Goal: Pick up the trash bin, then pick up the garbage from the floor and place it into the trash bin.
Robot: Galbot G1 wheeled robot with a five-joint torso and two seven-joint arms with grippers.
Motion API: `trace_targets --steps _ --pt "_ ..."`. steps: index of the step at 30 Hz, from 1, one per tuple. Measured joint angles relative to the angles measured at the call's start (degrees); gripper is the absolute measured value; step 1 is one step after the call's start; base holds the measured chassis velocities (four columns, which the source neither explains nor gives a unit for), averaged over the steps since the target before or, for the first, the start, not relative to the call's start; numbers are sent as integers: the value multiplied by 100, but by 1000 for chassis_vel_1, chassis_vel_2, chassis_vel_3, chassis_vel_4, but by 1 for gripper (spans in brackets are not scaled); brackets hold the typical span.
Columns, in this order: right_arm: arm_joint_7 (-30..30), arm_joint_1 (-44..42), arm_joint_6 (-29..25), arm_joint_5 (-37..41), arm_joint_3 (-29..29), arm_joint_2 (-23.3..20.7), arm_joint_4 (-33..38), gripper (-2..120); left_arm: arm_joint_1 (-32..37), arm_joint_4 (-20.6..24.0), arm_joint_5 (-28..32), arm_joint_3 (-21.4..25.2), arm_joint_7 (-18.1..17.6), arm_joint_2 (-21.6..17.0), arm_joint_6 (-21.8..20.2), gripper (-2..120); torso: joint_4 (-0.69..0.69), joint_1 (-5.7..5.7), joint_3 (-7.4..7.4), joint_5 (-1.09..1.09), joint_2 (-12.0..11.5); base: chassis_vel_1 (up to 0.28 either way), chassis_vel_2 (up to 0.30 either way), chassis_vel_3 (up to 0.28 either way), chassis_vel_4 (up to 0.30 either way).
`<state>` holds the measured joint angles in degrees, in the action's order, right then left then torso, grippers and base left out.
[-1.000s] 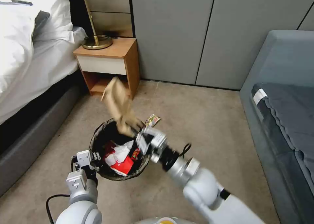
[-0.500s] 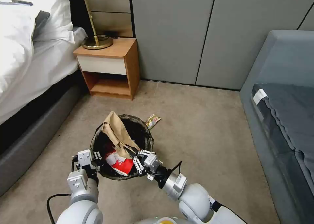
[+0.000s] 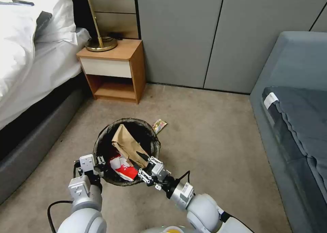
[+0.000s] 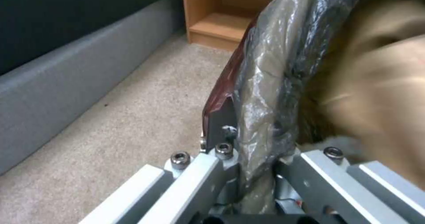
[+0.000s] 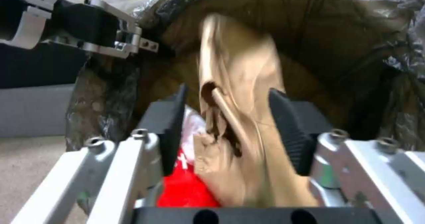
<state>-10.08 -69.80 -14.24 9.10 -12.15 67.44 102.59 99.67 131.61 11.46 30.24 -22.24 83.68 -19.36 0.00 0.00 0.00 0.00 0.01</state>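
The trash bin (image 3: 102,137), lined with a dark bag, is held just above the carpet; my left gripper (image 3: 98,162) is shut on its near-left rim (image 4: 259,111). A crumpled brown paper bag (image 3: 126,144) leans inside it on top of a red-and-white carton (image 3: 123,168). My right gripper (image 3: 139,160) hangs open over the bin's near-right rim. In the right wrist view the brown paper (image 5: 239,84) stands loose between the spread pads (image 5: 170,127). A colourful snack wrapper (image 3: 159,125) lies on the floor just beyond the bin.
A wooden nightstand (image 3: 115,66) with a brass lamp (image 3: 100,44) stands behind the bin, and a bed (image 3: 30,62) runs along the left. A grey sofa (image 3: 293,100) fills the right side. Open carpet (image 3: 211,134) lies between bin and sofa.
My right gripper brought the brown paper bag down from above the bin into it and opened. The bag has sunk lower inside. The left gripper and bin stayed put.
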Motion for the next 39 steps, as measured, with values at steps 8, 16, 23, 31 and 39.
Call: trace_targets --steps 8,16,23,31,39 --pt "10 -27 20 -15 13 -41 111 79 14 10 -41 -26 0 21 -1 0 0 0 0 0 0 0 0 0 0" --pt "146 47 13 -86 33 19 399 100 23 -76 -87 -29 2 22 2 0 0 0 0 -1 0 0 0 0 0" --pt "917 159 -2 -227 306 472 1146 100 -43 -285 -110 1 5 14 19 0 1 0 0 0 0 0 0 0 0" --pt "1407 -710 -148 -312 1227 636 1862 100 -131 -458 -9 115 5 -30 35 0 0 0 0 -1 0 0 0 0 0" --pt "1457 -1546 -721 -557 1986 834 1613 100 -185 -470 94 177 5 -43 38 0 -1 0 0 0 0 0 0 0 0"
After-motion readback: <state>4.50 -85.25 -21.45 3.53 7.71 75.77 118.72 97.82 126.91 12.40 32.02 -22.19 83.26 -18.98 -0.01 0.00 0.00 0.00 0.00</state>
